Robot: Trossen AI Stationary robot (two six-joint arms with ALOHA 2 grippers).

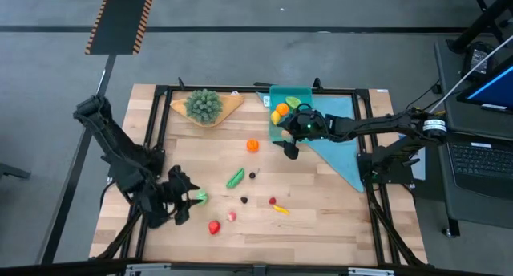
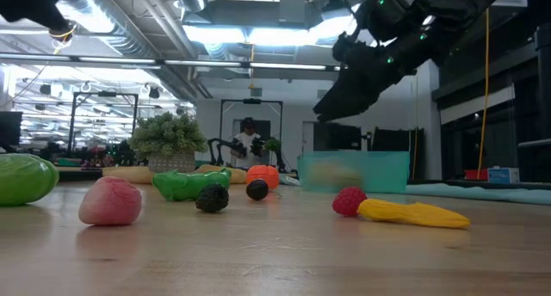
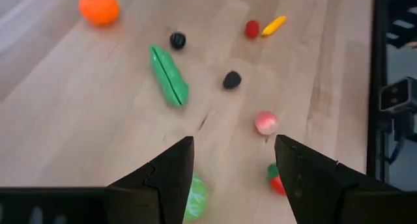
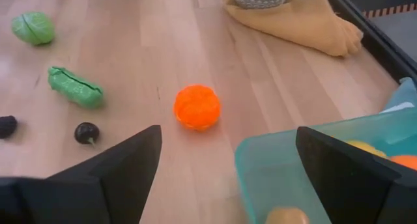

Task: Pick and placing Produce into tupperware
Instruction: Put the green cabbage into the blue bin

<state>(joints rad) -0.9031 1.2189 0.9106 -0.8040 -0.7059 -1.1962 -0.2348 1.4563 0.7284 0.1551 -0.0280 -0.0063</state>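
Note:
The Produce lies scattered on the wooden table: an orange piece [image 1: 252,145], a green pod [image 1: 235,177], two dark berries [image 1: 252,175] [image 1: 244,200], a red berry [image 1: 272,201] beside a yellow piece [image 1: 280,209], a pink piece [image 1: 232,216], a red strawberry [image 1: 214,226] and a light green cabbage [image 1: 200,197]. The teal tupperware [image 1: 298,94] at the far right holds a few orange, yellow and green pieces. My left gripper [image 3: 234,178] hangs open above the cabbage [image 3: 197,198], which one finger partly hides. My right gripper [image 4: 228,136] is open over the tupperware's near corner [image 4: 260,152], raised above the table [image 2: 331,107].
A bushy green plant [image 1: 203,104] stands on a folded tan cloth at the far edge. A light-blue cloth [image 1: 341,144] lies under the tupperware and reaches toward the right edge. A black frame rail [image 1: 160,131] borders the table.

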